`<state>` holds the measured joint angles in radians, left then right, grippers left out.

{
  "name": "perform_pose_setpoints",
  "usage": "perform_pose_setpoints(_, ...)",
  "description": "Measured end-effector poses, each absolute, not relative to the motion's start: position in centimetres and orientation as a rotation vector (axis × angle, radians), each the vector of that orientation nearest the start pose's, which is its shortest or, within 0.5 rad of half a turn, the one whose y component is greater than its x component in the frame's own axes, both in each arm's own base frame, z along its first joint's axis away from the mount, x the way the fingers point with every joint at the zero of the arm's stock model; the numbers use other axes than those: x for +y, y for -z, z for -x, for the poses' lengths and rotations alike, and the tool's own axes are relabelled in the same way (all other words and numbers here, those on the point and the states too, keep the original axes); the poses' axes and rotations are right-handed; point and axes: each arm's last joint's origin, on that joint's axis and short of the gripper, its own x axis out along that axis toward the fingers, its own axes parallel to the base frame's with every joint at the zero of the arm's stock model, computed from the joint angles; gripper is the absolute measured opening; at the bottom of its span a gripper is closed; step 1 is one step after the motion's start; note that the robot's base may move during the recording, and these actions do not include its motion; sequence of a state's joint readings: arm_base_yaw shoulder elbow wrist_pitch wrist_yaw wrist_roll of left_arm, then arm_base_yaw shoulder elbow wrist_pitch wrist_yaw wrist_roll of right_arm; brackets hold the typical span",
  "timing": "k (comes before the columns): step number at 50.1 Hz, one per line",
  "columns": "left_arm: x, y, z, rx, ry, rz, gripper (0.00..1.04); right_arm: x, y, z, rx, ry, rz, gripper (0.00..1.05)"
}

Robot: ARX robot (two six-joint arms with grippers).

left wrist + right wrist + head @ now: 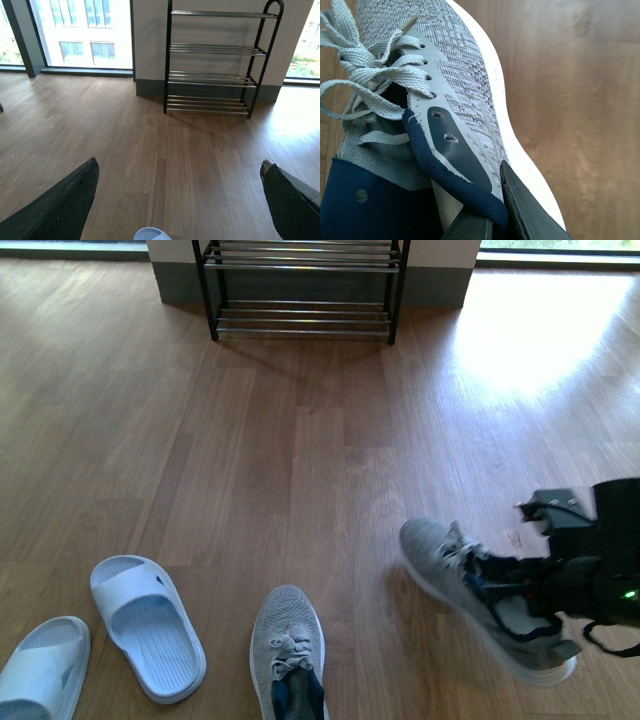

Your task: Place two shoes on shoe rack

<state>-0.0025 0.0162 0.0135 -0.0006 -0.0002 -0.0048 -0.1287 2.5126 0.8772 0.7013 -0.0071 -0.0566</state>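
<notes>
Jaws on right pinch sneaker (440,552) collar; right arm (600,560) reaching low from right; left jaws spread, facing shoe rack (212,60).

No word, number or label can be read anywhere in the room. The nearest thing to a brand sign is a wordless stripe mark (489,131) on the side of the grey knit sneaker with white sole (465,65). It is made of pale slanted bars running off a dark navy panel. The mark lies just ahead of the outer black finger (532,215) of the right gripper (490,200), which pinches the shoe's navy collar. It carries no letters.
</notes>
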Motion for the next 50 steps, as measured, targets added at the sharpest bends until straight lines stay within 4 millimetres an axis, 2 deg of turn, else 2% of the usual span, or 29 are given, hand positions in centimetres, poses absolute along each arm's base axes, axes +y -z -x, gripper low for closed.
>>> perform_pose_setpoints(5, 0.0, -16.7, -9.8, 0.003, 0.002, 0.005, 0.95, -6.2, 3.2, -32.6, 0.882, 0.129, -0.018, 0.01)
perform_pose_setpoints(8, 0.0, -16.7, -9.8, 0.003, 0.003, 0.005, 0.95, -7.7, -0.9, -31.7, 0.812, 0.151, -0.020, 0.01)
perform_pose_setpoints(9, 0.0, -16.7, -9.8, 0.003, 0.002, 0.005, 0.95, -7.9, -1.8, -31.4, 0.797, 0.155, -0.019, 0.01)
perform_pose_setpoints(10, 0.0, -16.7, -9.8, 0.003, 0.002, 0.005, 0.95, -8.3, -3.6, -30.8, 0.762, 0.161, -0.021, 0.01)
perform_pose_setpoints(15, 0.0, -16.7, -9.8, 0.003, 0.002, 0.005, 0.95, -9.0, -8.8, -28.3, 0.678, 0.152, -0.026, 0.01)
perform_pose_setpoints(16, 0.0, -16.7, -9.8, 0.003, 0.002, 0.005, 0.95, -9.0, -9.0, -28.1, 0.674, 0.149, -0.025, 0.01)
perform_pose_setpoints(18, 0.0, -16.7, -9.8, 0.003, 0.002, 0.005, 0.95, -8.9, -10.9, -26.8, 0.639, 0.138, -0.028, 0.01)
perform_pose_setpoints(23, 0.0, -16.7, -9.8, 0.003, 0.002, 0.005, 0.95, -8.6, -13.9, -24.5, 0.578, 0.117, -0.022, 0.01)
perform_pose_setpoints(33, 0.0, -16.7, -9.8, 0.003, 0.002, 0.005, 0.95, -7.4, -19.5, -20.0, 0.403, 0.074, 0.018, 0.01)
perform_pose_setpoints(38, 0.0, -16.7, -9.8, 0.003, 0.002, 0.005, 0.95, -6.8, -21.5, -17.8, 0.308, 0.088, 0.062, 0.01)
perform_pose_setpoints(41, 0.0, -16.7, -9.8, 0.003, 0.002, 0.005, 0.95, -6.0, -22.5, -15.8, 0.236, 0.108, 0.101, 0.01)
perform_pose_setpoints(46, 0.0, -16.7, -9.8, 0.003, 0.002, 0.005, 0.95, -4.9, -22.2, -12.7, 0.184, 0.123, 0.103, 0.01)
perform_pose_setpoints(50, 0.0, -16.7, -9.8, 0.003, 0.002, 0.005, 0.95, -4.6, -22.0, -11.8, 0.153, 0.131, 0.107, 0.01)
